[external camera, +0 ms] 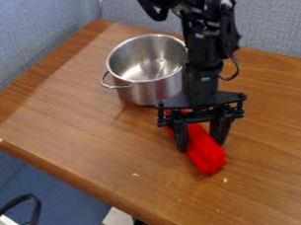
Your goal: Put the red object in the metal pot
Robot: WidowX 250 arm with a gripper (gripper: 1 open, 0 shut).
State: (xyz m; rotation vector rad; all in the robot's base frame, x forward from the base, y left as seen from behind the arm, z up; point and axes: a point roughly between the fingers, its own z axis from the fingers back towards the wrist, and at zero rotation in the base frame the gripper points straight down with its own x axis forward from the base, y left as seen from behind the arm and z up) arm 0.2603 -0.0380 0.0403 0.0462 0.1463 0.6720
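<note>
I've got the red object (206, 153) on the table (110, 148) right under the claw (201, 142), just in front of the metal pot on my cam. It's lying at a slant, lower end pointing toward the near side w/ a slight lean to the right of the view; its top end runs up btwn the claw's fingers and is partly hidden by them. Claw's black, pointing down, one finger on each side of the block, and the two sit close in against it. Looks like contact on the sides, but can't tell for sure from this angle if the grip is firm. Arm (210, 30) comes down from the top of the view, black too, w/ a thin cable (236, 67) looping off its right side. Metal pot (149, 68) is upright on the table, behind and left of the block in view, shiny, open at the top, wire handle on its left side; arm covers a bit of its right edge. Past the table there's a blue-gray padded wall (34, 40), and bottom left a black cable (29, 209) over smth white.
</note>
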